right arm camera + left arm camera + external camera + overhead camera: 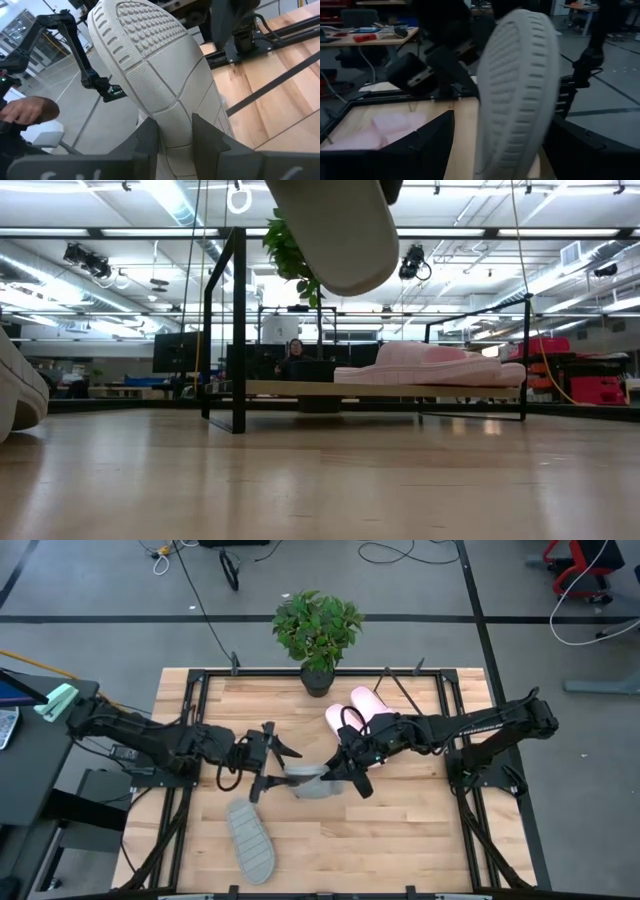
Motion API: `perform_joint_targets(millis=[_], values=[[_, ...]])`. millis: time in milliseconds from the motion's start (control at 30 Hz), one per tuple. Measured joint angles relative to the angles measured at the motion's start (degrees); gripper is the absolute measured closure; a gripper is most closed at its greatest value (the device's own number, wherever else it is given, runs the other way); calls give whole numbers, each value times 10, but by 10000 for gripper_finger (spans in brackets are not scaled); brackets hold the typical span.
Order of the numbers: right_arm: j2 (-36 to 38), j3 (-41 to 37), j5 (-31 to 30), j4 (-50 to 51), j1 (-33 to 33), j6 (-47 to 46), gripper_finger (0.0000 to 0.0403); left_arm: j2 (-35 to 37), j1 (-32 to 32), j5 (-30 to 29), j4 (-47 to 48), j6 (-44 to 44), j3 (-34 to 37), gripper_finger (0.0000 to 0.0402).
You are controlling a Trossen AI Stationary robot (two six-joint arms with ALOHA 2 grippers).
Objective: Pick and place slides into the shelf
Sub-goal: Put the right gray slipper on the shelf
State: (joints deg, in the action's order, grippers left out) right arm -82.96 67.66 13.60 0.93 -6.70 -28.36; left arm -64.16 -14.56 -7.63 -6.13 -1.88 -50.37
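A grey slide (308, 781) hangs in the air between my two grippers and shows at the top of the low view (335, 230). My right gripper (345, 768) is shut on it. My left gripper (262, 760) is open, with its fingers on either side of the slide's other end (517, 90). A second grey slide (250, 838) lies flat on the table at the near left. The pale pink pair (355, 710) rests on the shelf's slanted board (290, 388). My right gripper pinches the grey slide near one end (176, 142) between its two fingers, coming level from the table's right. The ribbed sole faces the wrist camera. The slide is lifted clear and reaches toward the left arm. My left gripper: I cannot tell whether its open fingers (432, 145) touch the slide.
A potted plant (318, 630) stands at the table's far edge behind the shelf. Black frame rails (195, 720) run along both sides of the table. A person's hand (27, 110) shows beyond the table. There is bare wood at the near right (400, 830).
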Motion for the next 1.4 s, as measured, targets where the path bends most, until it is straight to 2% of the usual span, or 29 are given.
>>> perform_joint_targets(millis=[233, 733, 867, 933, 1067, 1167, 1267, 1400], values=[[0, 0, 0, 4, 0, 3, 315, 0, 4, 0, 0, 2, -7, 159], [0, 0, -2, 15, -2, 8, 318, 1, 2, -2, 5, 28, -7, 346], [0, 1, -3, 21, -2, 41, 318, 2, 6, -2, 6, 28, -7, 355], [0, 1, -4, 23, -2, 49, 294, 2, 10, -2, 9, 23, -7, 355], [0, 1, -1, 27, -2, 63, 208, 11, 29, 3, 29, -23, -7, 355], [0, 1, -1, 36, -2, 68, 161, 25, 42, 5, 59, -60, -7, 355], [4, 1, -2, 52, -2, 82, 135, 34, 58, 6, 67, -112, -7, 355], [7, 2, -14, 67, -2, 90, 125, 43, 83, 9, 67, -166, -7, 356]])
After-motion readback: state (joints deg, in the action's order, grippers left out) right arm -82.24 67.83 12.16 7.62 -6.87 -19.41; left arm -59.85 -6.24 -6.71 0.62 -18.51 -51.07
